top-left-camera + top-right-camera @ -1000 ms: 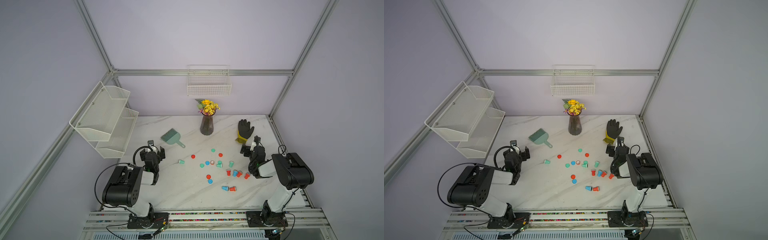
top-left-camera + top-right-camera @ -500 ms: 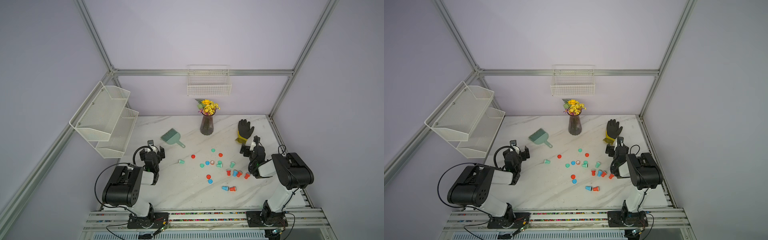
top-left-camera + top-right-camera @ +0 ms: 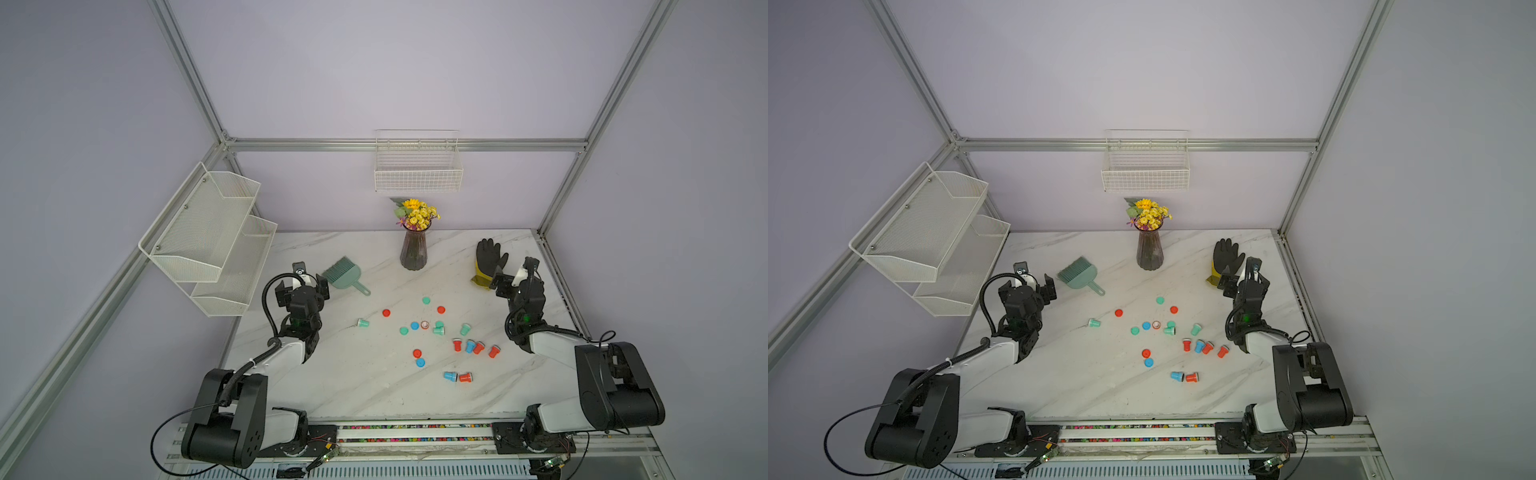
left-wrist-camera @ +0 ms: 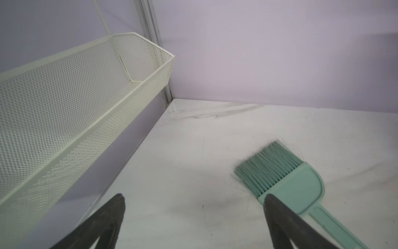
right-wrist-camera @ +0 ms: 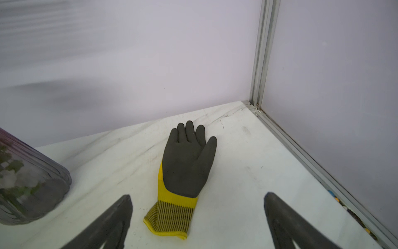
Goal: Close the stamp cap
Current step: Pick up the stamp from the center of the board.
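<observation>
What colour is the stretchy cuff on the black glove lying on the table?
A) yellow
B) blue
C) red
A: in the right wrist view, the black rubber-coated work glove lies flat on the white marble table, and its knitted cuff is yellow with thin dark stripes.

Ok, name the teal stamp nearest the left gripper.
The lone teal stamp, lying apart toward the left gripper; the other two teal stamps sit among the scattered caps mid-table.
</observation>
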`<state>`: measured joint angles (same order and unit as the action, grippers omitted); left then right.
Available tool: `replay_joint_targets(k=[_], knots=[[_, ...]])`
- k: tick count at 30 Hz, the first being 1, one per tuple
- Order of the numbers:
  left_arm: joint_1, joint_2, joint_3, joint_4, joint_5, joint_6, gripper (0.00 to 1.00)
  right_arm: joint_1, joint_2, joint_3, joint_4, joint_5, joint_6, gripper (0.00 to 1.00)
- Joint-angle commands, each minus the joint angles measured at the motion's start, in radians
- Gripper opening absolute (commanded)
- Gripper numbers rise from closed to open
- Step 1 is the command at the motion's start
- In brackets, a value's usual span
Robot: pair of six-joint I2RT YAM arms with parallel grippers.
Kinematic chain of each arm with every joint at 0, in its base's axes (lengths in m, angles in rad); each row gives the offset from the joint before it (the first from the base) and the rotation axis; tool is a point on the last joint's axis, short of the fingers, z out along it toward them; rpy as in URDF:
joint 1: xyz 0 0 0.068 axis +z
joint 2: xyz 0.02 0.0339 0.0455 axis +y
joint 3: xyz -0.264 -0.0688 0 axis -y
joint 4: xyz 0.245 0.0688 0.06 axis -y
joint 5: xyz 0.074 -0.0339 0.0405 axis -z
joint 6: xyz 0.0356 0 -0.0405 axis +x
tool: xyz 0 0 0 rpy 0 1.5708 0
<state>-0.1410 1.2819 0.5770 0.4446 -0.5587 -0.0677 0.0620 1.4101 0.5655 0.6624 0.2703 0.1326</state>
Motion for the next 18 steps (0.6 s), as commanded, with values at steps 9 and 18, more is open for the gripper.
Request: replay_joint_targets(k=[9, 18], knots=[[-0.004, -0.067, 0.362, -0.834, 0.074, -0.390, 1.00, 0.065, -0.128, 0.327, -0.876, -0.188, 0.196, 0.87], [-0.005, -0.067, 0.548, -1.025, 0.383, -0.207, 1.00, 0.284, -0.103, 0.495, -1.280, -0.154, 0.243, 0.76]])
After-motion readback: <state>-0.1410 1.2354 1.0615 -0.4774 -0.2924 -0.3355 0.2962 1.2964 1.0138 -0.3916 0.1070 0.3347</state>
